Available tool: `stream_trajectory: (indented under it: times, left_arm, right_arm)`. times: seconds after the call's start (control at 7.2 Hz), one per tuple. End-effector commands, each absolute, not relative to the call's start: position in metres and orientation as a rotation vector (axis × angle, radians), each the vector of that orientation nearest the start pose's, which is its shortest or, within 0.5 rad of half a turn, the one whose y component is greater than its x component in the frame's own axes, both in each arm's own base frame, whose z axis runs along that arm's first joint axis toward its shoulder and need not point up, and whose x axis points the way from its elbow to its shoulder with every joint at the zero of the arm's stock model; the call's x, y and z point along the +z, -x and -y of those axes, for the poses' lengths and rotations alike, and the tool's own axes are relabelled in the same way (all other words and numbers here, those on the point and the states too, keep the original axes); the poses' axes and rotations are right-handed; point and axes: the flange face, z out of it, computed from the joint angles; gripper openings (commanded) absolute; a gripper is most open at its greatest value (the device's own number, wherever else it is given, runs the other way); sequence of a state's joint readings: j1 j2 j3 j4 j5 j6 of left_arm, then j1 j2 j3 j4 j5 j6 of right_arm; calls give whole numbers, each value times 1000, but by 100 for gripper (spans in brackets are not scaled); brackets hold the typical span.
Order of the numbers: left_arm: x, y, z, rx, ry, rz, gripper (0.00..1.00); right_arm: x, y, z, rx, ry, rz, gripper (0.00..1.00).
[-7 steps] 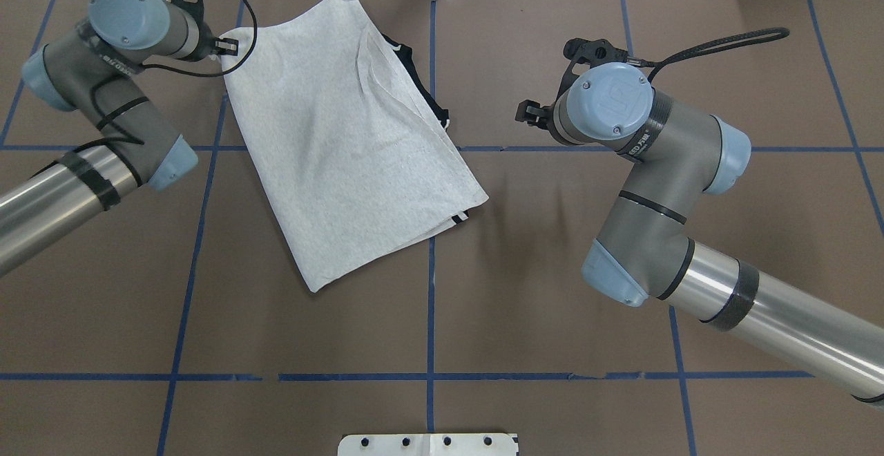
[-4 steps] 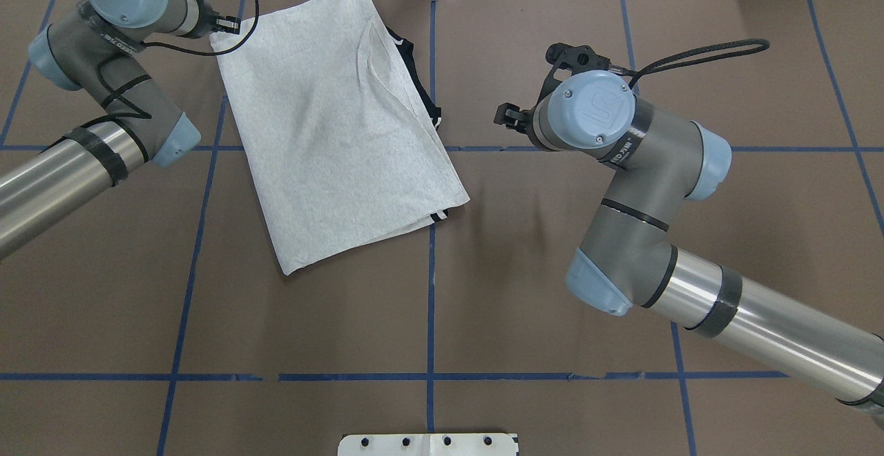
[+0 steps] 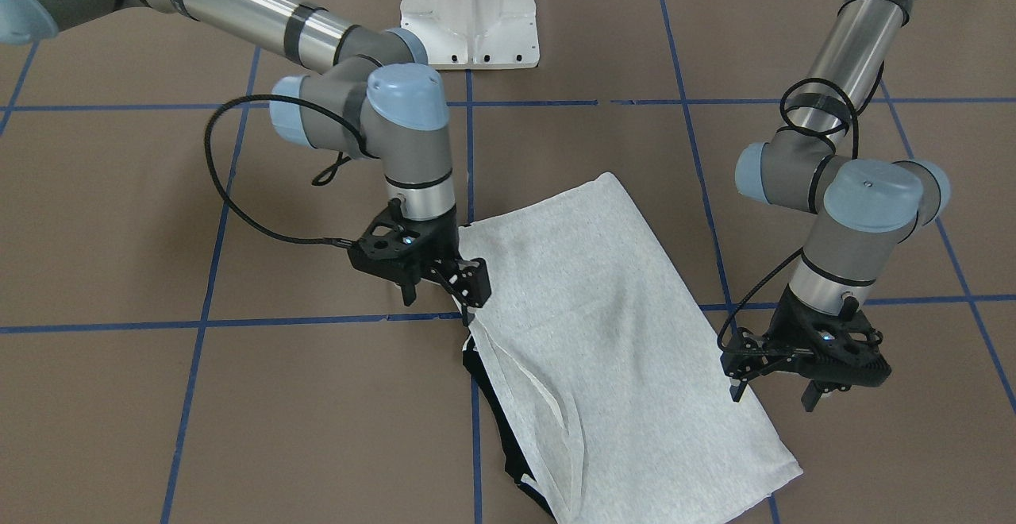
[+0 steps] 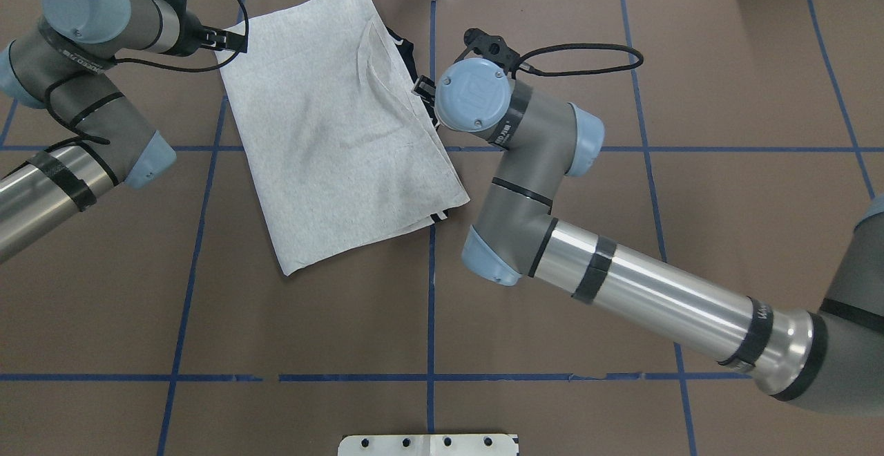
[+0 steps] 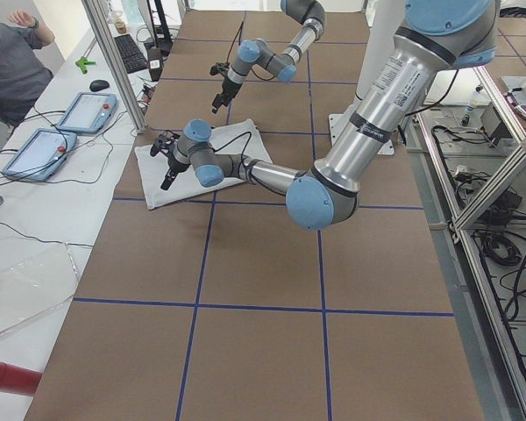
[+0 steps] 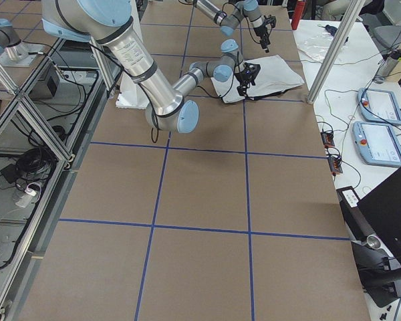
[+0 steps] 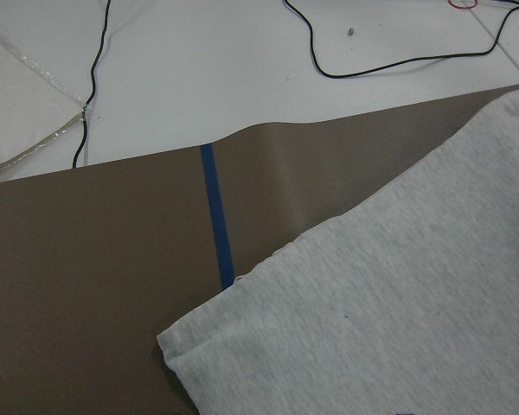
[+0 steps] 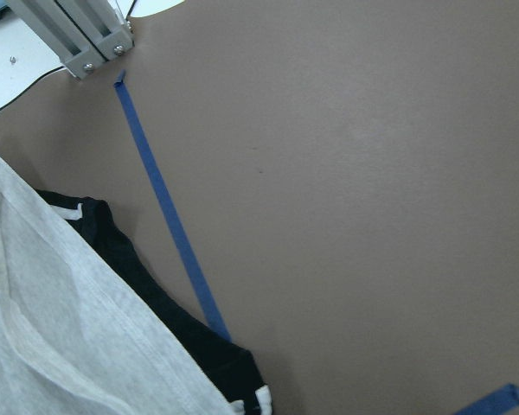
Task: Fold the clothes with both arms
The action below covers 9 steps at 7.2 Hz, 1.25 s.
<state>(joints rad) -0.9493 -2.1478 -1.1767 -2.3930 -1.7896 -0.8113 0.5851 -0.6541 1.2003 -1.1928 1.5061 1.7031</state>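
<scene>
The grey T-shirt lies folded flat on the brown tabletop, on the side far from the robot. The left gripper hangs by the shirt's edge near a far corner. Its fingers are wide apart and hold nothing. The right gripper is at the other long edge, near the black part peeking out, and its fingers are apart too. The left gripper has just let go of the shirt and risen, while the right one is moving in to pinch.
</scene>
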Motion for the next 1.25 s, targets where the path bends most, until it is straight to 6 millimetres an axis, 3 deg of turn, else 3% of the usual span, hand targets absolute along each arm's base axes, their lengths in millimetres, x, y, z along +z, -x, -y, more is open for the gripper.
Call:
stream_trajectory:
  times: [0.0,0.14,0.28,0.42,0.56,0.69,0.83,0.97,1.11]
  left_arm:
    - [414,-350,673,-82,-614,-826,100]
    - [414,-353,672,-87,-610,-829,100]
    - [415,-354,671,-87,-609,-828,100]
    - [416,-354,671,-89,-608,-826,100]
    - [416,-354,671,-89,-608,-826,100]
    - [416,-355,671,-88,-608,-827,100]
    - [416,-355,671,-87,-609,-828,100]
    - [416,-360,668,-85,-604,-831,100]
    - [415,-365,665,-104,-591,-844,100]
  right_arm:
    - [203,648,584,705,-284,913,99]
    - [209,655,580,697,-302,902,98]
    - [213,657,581,672,-312,887,81]
    - [219,659,582,649,-321,869,71]
    - [219,659,582,646,-322,868,70]
    - [215,659,582,645,-323,873,61]
    - [215,659,582,645,-323,873,42]
    - [214,659,582,645,-323,874,0]
    - [214,659,582,643,-323,874,0]
